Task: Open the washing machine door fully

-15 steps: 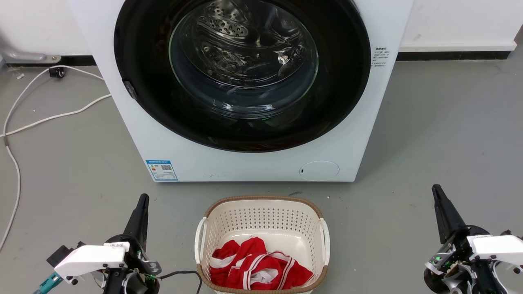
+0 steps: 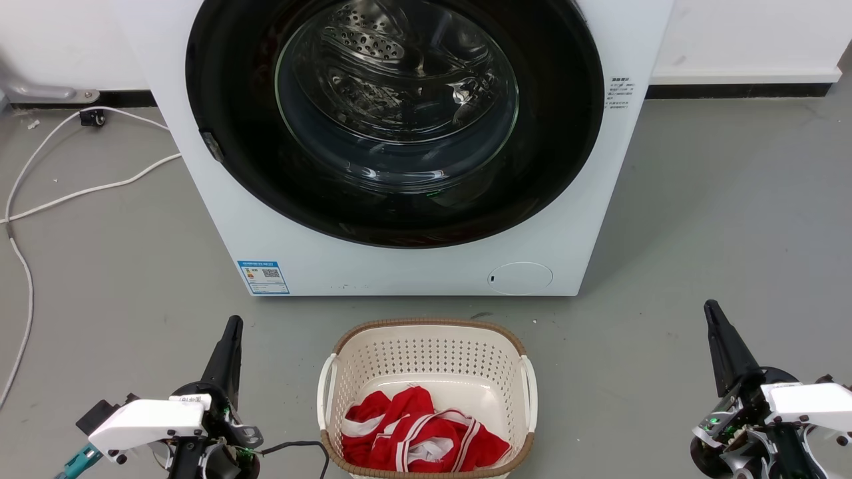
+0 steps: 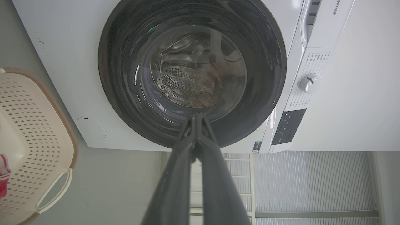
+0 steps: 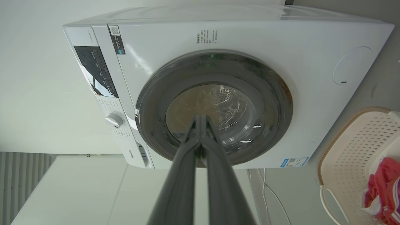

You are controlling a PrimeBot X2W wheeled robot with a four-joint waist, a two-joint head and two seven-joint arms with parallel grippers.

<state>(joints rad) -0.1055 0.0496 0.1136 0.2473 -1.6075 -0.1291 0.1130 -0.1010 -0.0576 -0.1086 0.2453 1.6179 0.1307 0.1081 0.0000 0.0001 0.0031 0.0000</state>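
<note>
The washing machine door point(image 2: 399, 223) is sitting shut, left end effector point(image 2: 232, 327) and right end effector point(image 2: 711, 311) are waiting pinched together, empty. Probably worth hooking the notch point(image 2: 212, 146) on its rim.

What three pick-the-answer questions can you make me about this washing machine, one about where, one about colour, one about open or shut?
1. Where is the basket compared with the washing machine? A. on top B. on the floor in front C. inside
2. What colour is the cloth in it? A. blue B. green C. red and white
3. The washing machine door is: A. shut B. wide open C. taken off
Answers: 1 B, it stands on the grey floor below the machine's front. 2 C, red folds with white stripes. 3 A, its black ring lies flush against the white front.
</note>
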